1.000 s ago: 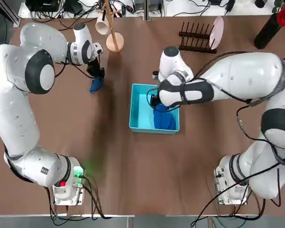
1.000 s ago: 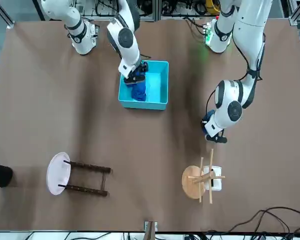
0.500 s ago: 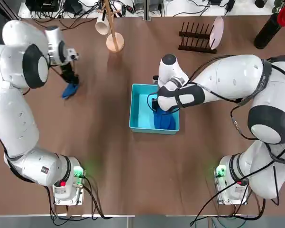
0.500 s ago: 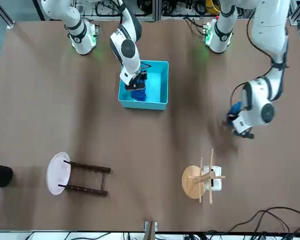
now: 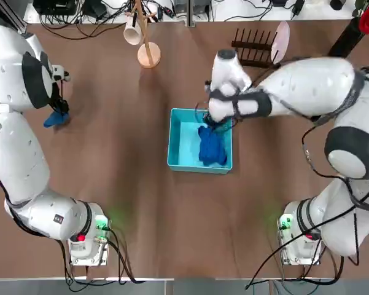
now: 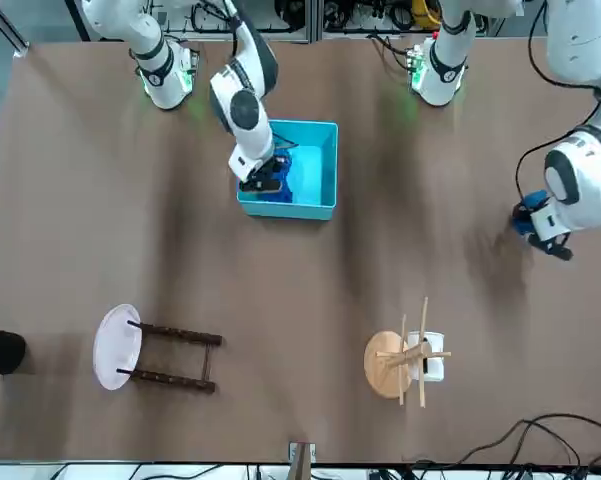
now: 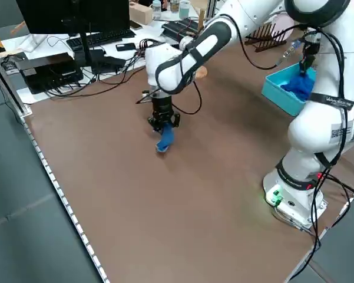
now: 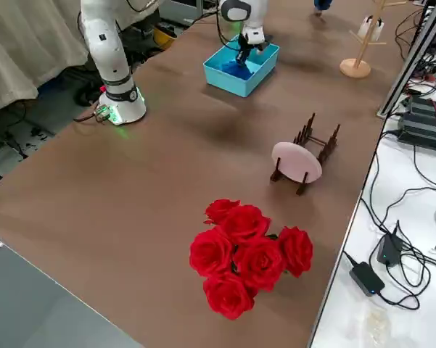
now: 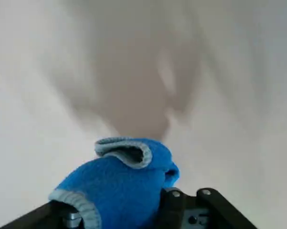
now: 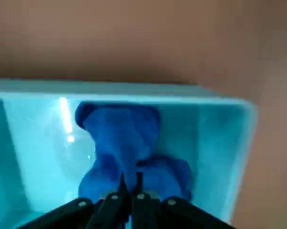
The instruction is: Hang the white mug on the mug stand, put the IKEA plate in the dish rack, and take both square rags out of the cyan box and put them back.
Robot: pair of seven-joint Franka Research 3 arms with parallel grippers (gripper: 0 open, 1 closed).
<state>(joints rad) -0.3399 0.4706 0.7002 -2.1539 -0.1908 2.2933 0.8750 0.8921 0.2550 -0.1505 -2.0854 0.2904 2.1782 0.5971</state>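
Rags are split between the two arms. Left tool [image 5: 56, 114] is clamped on one blue rag [image 5: 53, 118], which hangs just over the worktop [image 5: 129, 203] near its left edge, well apart from the cyan box [image 5: 177, 142]; the wrist view shows the cloth bunched between the fingers [image 9: 174, 202]. Right tool [image 5: 216, 124] has its fingers pinched together on the top of the second rag [image 5: 212, 146], which droops down into the box, its lower part resting against the floor at the box's right side. White mug [image 5: 132, 32] hangs on a peg of the mug stand [image 5: 148, 55] at the far left of the worktop. Plate [image 5: 280, 39] stands upright at the right end of the dish rack [image 5: 253, 50].
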